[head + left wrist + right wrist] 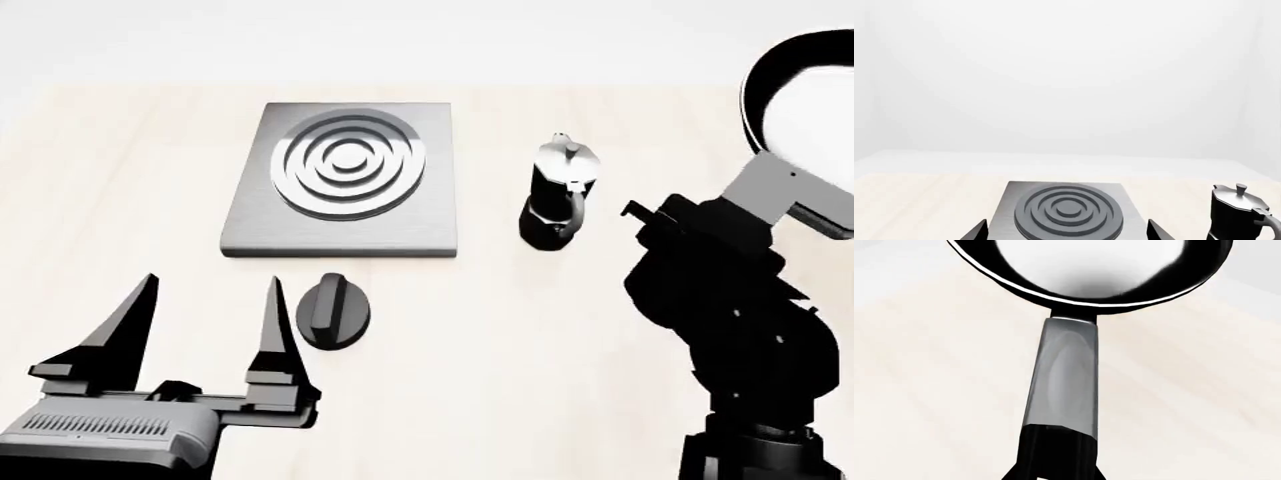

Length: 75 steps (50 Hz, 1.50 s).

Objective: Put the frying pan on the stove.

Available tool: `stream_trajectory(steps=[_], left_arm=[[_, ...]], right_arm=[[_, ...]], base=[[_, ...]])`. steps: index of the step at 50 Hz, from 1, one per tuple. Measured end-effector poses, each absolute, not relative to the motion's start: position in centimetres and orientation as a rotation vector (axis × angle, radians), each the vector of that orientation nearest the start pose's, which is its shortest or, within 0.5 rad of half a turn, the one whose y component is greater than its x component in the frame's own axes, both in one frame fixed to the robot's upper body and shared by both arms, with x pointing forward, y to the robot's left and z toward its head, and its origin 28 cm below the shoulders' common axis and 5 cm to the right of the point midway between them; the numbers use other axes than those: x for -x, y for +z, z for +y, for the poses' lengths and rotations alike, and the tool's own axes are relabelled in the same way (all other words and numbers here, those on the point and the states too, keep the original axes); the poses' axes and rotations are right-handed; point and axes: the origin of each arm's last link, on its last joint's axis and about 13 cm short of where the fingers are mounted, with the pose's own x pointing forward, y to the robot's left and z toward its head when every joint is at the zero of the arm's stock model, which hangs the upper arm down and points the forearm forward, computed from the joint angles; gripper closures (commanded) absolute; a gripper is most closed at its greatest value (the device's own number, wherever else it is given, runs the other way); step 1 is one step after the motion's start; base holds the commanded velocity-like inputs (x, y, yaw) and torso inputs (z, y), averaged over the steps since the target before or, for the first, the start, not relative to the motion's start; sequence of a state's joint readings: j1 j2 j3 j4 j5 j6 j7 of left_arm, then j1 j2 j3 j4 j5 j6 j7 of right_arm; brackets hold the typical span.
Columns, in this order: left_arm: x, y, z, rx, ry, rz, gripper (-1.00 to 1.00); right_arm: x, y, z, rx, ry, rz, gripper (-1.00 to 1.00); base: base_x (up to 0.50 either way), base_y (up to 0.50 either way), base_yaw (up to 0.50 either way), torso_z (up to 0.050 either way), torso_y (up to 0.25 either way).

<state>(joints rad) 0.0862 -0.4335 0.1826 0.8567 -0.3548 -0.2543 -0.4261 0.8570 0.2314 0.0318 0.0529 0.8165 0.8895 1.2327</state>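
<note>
Head view: frying pan (801, 90) in right tool (747, 215).

simulated kitchen counter: stove (347, 180), moka pot (558, 190), pale wood tabletop (120, 180).

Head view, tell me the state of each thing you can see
frying pan: lifted, held by its handle
stove: bare, nothing on it
moka pot: upright, lid shut
knob: lying on the table
left gripper: open, empty
right gripper: hidden, grips the pan handle
</note>
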Motion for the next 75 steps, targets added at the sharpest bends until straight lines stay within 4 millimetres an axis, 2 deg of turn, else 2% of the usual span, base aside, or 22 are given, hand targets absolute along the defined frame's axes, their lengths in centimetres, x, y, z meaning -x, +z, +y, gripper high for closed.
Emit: stream_trajectory(steps=[40,61,75], left_arm=[[-15.3,15.0,21.4,0.048,-0.051,-0.391,-1.00],[-15.3,15.1,21.4,0.050,-0.050,-0.393,-1.00],[-15.2,15.2,21.5,0.051,-0.047,-0.396,-1.00]], right_arm=[[-32.5,24.3,-8.3,-0.011,-0.320,0.271,1.00],[-31.7,25.9,-6.3,0.095,-0.178,0.225,1.00],[-31.3,26.0,-5.5,0.128,-0.125,0.216,1.00]], base=[[0.00,0.00,0.00,0.000,0.002],[0.00,0.00,0.00,0.000,0.002],[0.00,0.00,0.00,0.001,0.002]])
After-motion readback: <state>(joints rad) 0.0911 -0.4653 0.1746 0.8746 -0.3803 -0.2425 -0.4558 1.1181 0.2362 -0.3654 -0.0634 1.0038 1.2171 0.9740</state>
